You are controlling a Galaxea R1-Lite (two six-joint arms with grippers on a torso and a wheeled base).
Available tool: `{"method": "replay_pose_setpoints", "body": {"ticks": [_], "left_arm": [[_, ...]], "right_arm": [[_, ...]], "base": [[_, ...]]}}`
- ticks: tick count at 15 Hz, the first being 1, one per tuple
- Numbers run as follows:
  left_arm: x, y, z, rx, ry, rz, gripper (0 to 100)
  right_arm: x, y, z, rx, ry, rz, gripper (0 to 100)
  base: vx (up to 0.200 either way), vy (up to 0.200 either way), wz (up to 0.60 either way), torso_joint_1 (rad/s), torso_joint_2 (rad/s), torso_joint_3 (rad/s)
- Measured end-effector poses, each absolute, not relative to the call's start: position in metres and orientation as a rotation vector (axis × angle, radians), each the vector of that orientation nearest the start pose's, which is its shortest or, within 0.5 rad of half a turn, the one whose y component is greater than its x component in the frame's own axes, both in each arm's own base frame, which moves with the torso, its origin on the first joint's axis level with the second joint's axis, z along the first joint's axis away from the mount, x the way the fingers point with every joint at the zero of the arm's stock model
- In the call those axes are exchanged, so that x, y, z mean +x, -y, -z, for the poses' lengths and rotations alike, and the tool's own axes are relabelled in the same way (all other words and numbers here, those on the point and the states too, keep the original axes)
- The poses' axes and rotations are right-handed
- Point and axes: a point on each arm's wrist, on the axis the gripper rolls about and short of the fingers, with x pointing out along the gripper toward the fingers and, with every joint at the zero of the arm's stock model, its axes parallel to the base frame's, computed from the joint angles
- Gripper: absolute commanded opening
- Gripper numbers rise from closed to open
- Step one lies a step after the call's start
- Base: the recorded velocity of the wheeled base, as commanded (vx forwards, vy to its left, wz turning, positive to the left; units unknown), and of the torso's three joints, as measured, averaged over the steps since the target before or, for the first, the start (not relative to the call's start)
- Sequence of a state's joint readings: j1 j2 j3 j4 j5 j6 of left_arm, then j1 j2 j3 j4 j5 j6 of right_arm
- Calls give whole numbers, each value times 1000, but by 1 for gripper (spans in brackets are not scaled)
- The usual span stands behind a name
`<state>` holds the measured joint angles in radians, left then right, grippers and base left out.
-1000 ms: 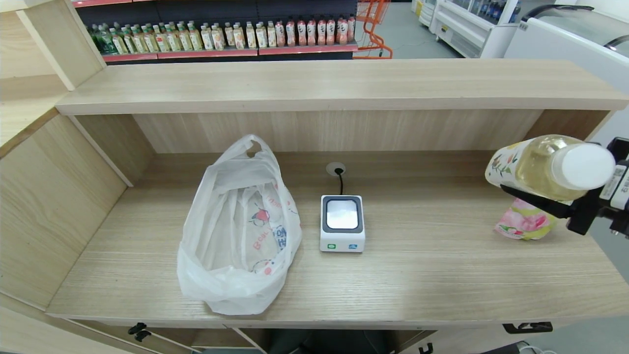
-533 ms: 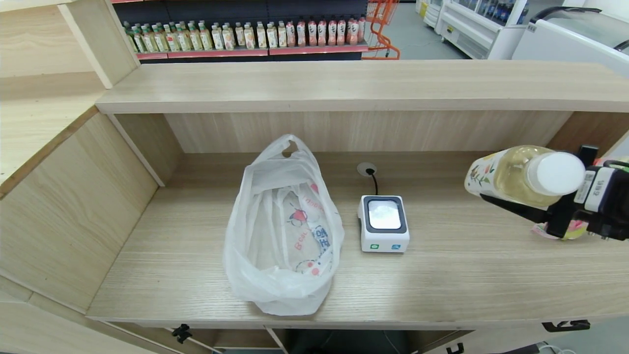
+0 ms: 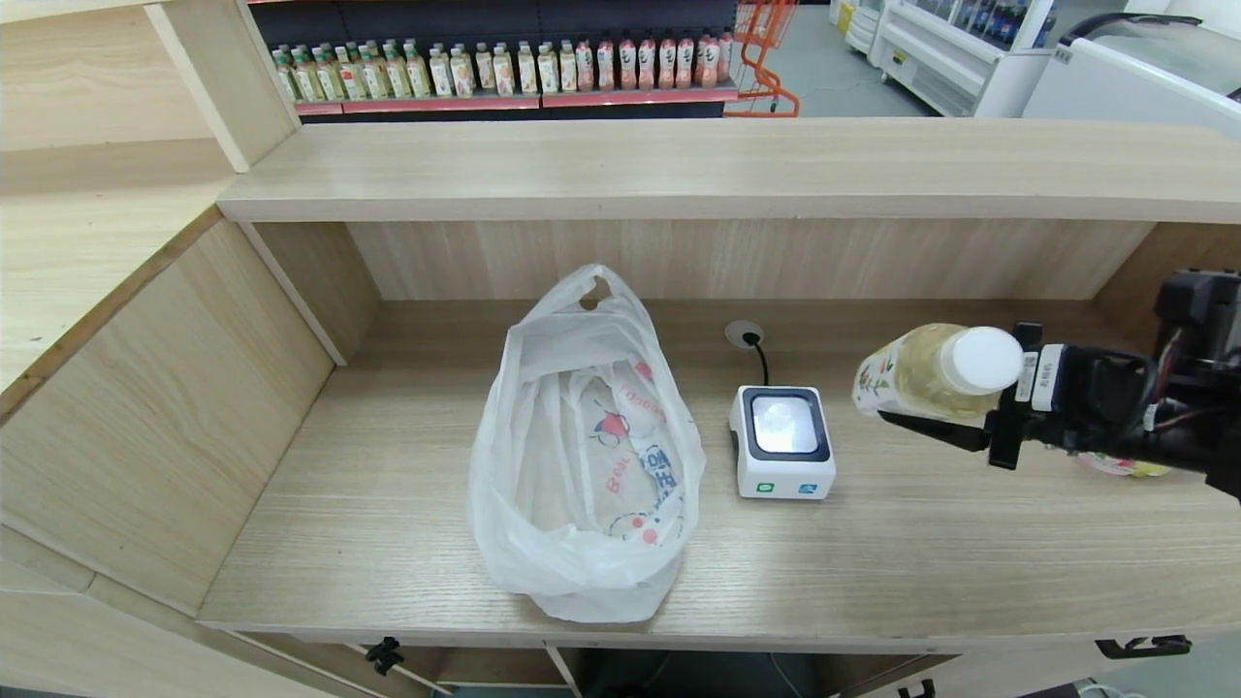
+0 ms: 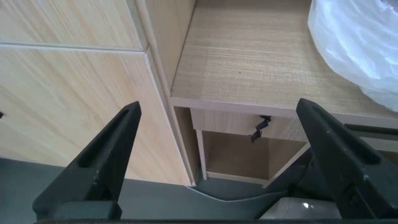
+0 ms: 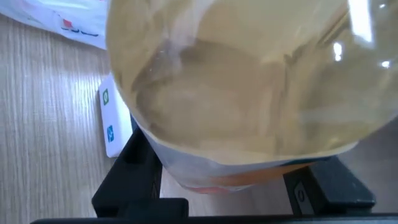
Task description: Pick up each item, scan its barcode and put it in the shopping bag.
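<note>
Right arm, extended from the right side across the counter (image 3: pixel 921 553), forearm roughly level. The right gripper (image 3: pixel 906 393) is closed around a bottle (image 3: pixel 931 373) of pale yellow liquid. The bottle lies nearly horizontal in the air, its white cap toward the wrist and its flowered label end toward the scanner (image 3: pixel 783 441). It is raised off the counter, just to the right of the scanner and apart from it. In the right wrist view the bottle (image 5: pixel 249 81) sits between two black fingers (image 5: pixel 134 180), with the scanner (image 5: pixel 115 121) below and beyond it.

The white shopping bag (image 3: pixel 587 456) stands open to the left of the scanner, near it. A pink pouch (image 3: pixel 1125 465) lies on the counter, partly hidden behind the right arm.

The left gripper (image 4: pixel 217 155) hangs above and in front of the counter edge (image 4: pixel 249 56), its fingers spread wide and holding nothing; the bag (image 4: pixel 357 43) lies off to one side of it.
</note>
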<state>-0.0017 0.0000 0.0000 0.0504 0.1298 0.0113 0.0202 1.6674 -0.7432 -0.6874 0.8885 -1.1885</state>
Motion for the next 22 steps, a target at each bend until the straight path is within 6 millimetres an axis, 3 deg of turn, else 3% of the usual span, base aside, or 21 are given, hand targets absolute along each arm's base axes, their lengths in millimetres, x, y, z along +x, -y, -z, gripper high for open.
{"method": "replay_pose_setpoints", "body": {"ticks": [4,12,15,19,22], "left_arm": [[-23,-3,-70,14,-51,-128,100],[-23,-3,-70,14,-52,-128,100],[-23,-3,-70,14,-51,-128,100],[-23,-3,-70,14,-51,-129,100],[-23,-3,-70,14,-51,-128,100]], "right_arm": [[320,-38,-162,-944,362,-1039,0],[372,-71,-143,-950,453,-1118,0],[378,-82,-140,-948,469,-1139,0],[377,-84,-142,-951,472,-1140,0],[373,-84,-155,-910,466,-1135,0]], "base": [[0,0,0,0,0,0],[0,0,0,0,0,0],[0,0,0,0,0,0],[0,0,0,0,0,0],[0,0,0,0,0,0]]}}
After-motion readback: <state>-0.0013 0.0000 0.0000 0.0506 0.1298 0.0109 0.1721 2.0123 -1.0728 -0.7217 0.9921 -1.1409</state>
